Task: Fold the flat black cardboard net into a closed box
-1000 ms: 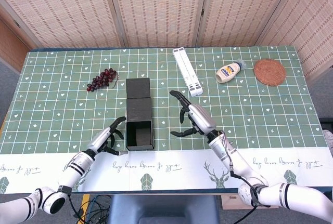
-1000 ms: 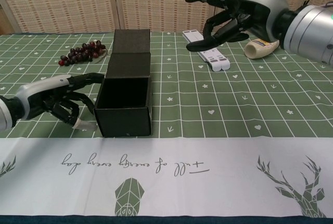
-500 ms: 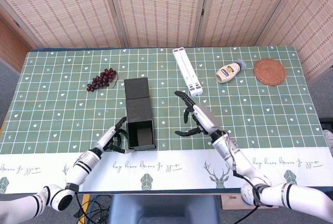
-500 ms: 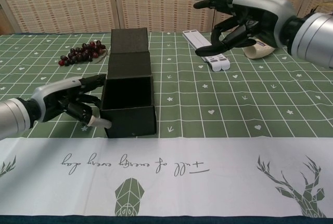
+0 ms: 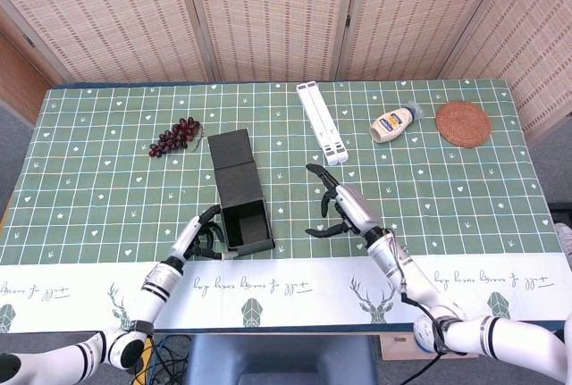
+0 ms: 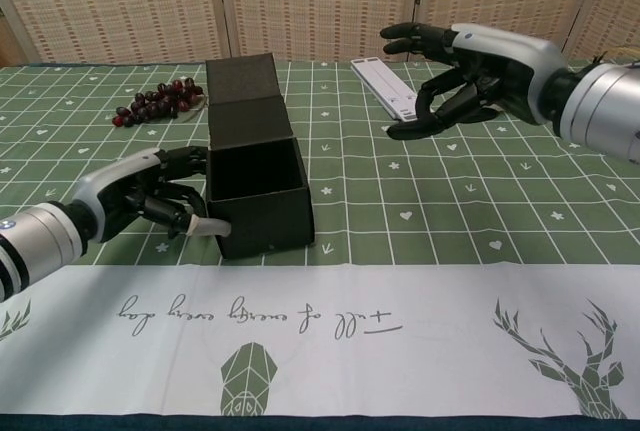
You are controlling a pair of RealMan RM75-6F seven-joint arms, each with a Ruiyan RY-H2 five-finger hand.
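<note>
Since a second ago, the black box point(image 6: 262, 196) has skewed on the desk point(image 5: 447, 188), its open end swung rightward, pushed by the left hand point(image 6: 150, 196), whose curled fingers point(image 6: 190, 219) touch its near-left wall. Right hand point(image 6: 460, 76) hovers beside it, lower now, fingers spread, holding nothing.
</note>
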